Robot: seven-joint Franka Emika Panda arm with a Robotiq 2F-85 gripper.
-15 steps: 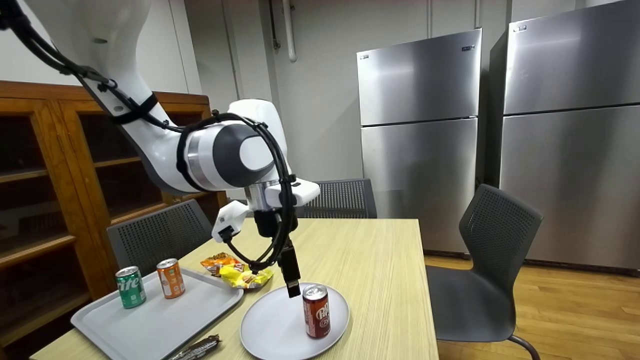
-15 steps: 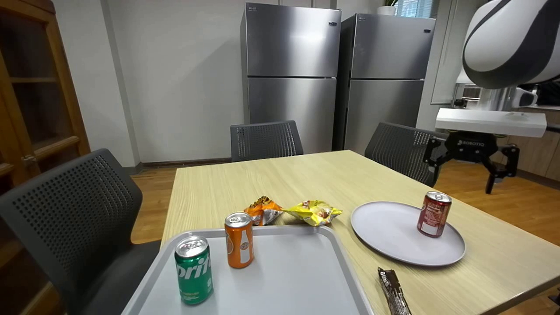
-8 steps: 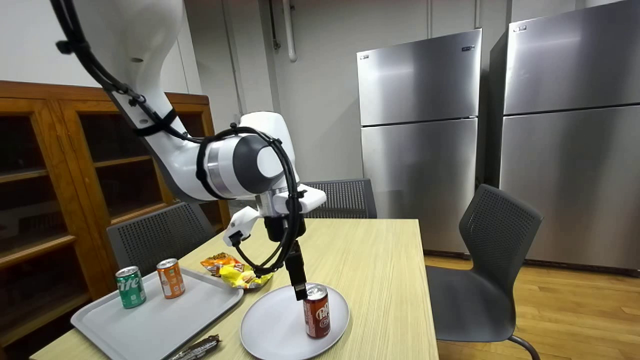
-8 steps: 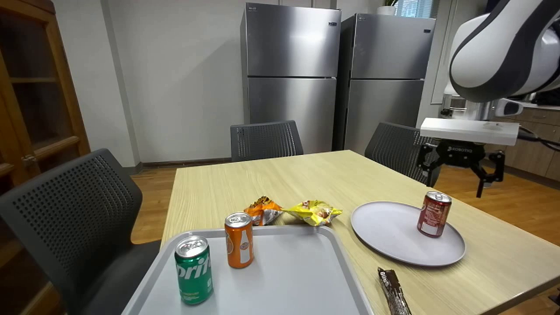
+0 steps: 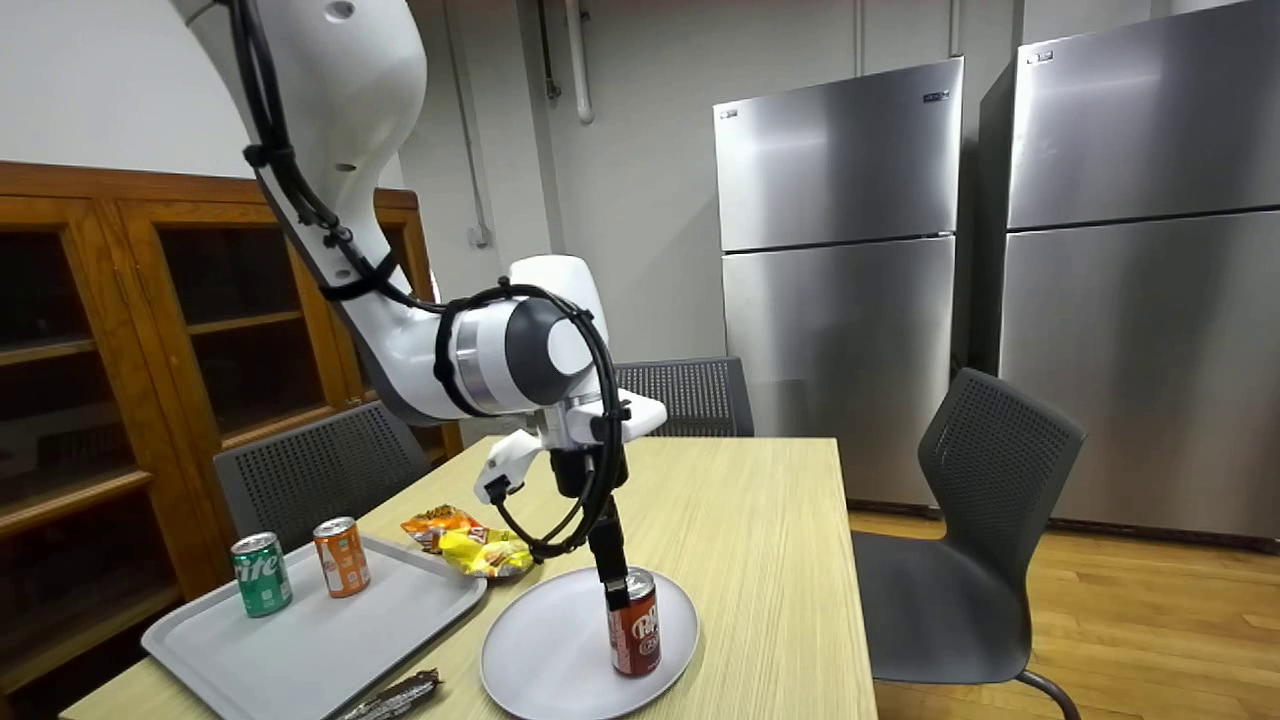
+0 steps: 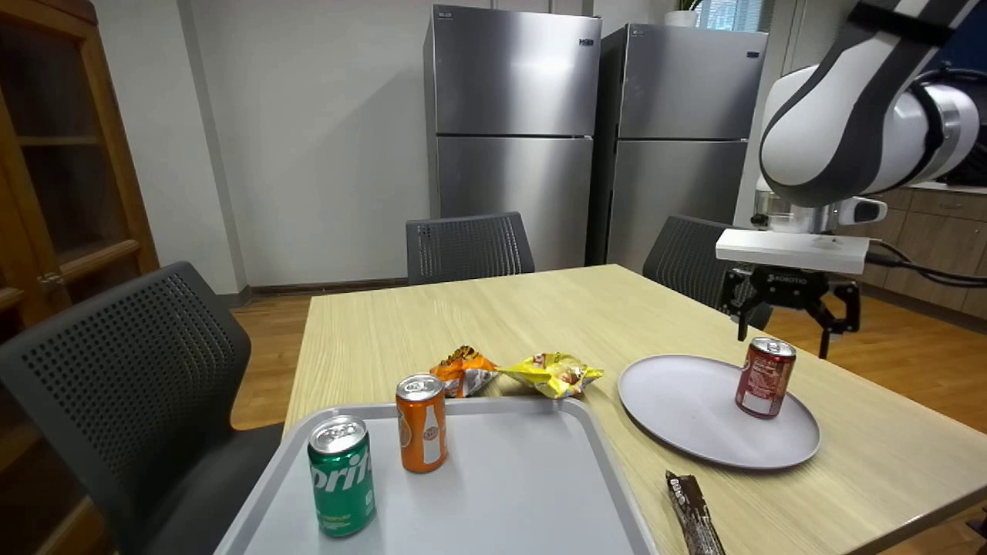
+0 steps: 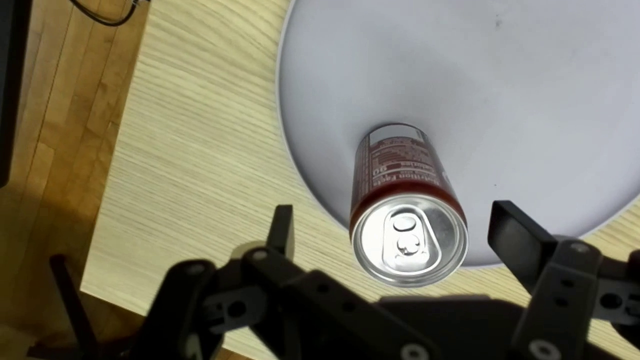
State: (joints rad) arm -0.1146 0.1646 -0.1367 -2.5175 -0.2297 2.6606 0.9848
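Wrist view | red can (image 7: 400, 170) is standing upright on the plate (image 7: 525, 100), near its rim | you're lowering the gripper (image 7: 395, 225) nearer, apparently lining it up with the can | its jaws are gaping wide, holding nothing | in an exterior view a finger (image 5: 617, 598) is masking part of the lid; the dark bar (image 5: 395, 695) is running off-frame

My pincer (image 6: 783, 348), near the plate (image 6: 686, 412): "ROBOTIQ". Red can (image 7: 407, 210) standing on the plate: "Nutrition Facts", "90", upside down in wrist view. Green can (image 6: 341, 478), well apart from the plate: "prit" showing. Fridge badges (image 6: 586, 42) beyond the plate: too small to read.
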